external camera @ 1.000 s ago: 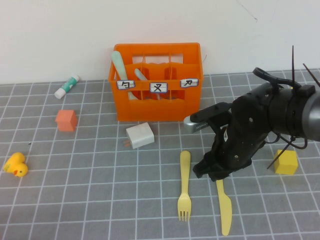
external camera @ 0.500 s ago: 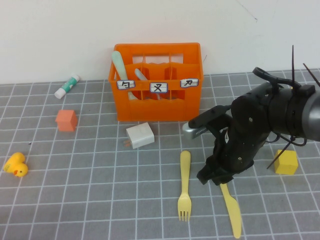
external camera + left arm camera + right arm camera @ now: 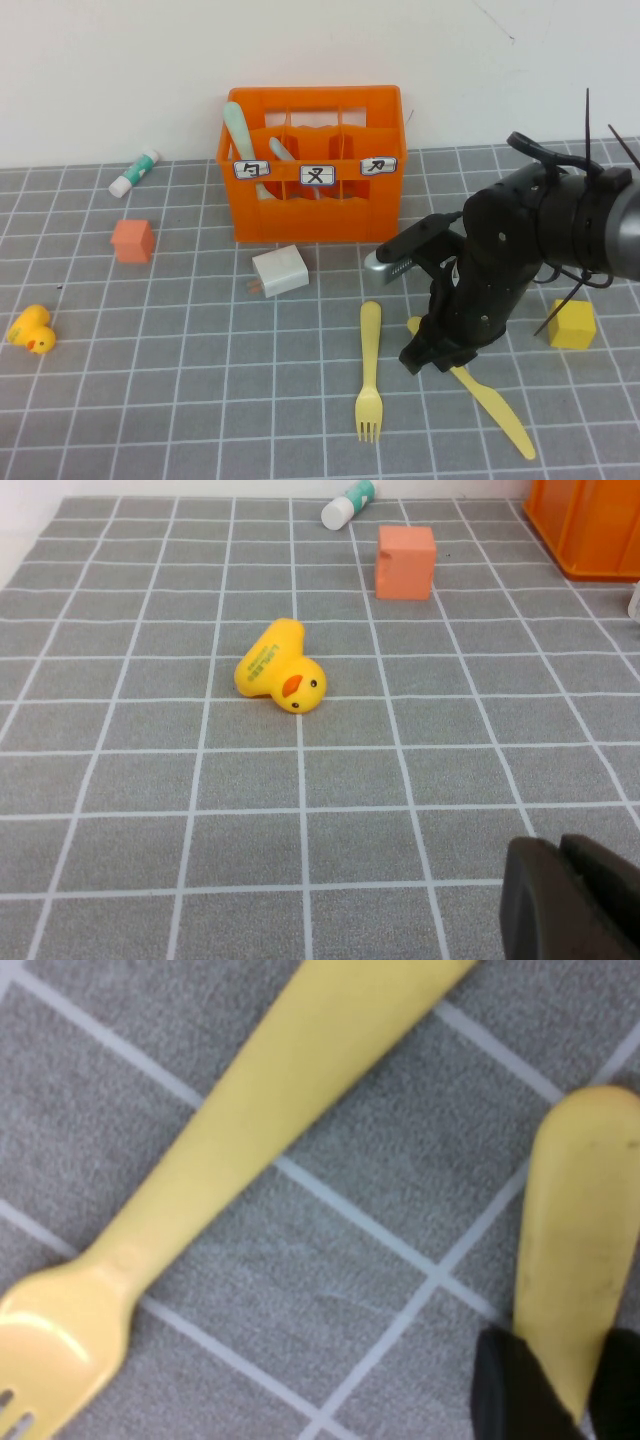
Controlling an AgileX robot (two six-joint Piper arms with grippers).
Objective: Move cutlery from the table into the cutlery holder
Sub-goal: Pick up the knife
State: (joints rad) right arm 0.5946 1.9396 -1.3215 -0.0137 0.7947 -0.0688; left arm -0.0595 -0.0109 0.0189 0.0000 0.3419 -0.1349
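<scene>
The mint spoon [image 3: 238, 133] and grey fork [image 3: 281, 150] stand in the orange holder [image 3: 316, 210]. Lower middle, the right claw [image 3: 428, 352] pinches the yellow knife [image 3: 490, 400]; the yellow fork [image 3: 369, 371] waits on the table [image 3: 180, 400]. The left claw [image 3: 572, 900] is pressed together.

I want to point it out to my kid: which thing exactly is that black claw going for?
Start at the orange cutlery holder, then come forward to the black right gripper. Its fingers straddle the handle of the yellow knife, which lies slanted on the table. The yellow fork alongside has prongs; the knife ends in a plain blade.
</scene>
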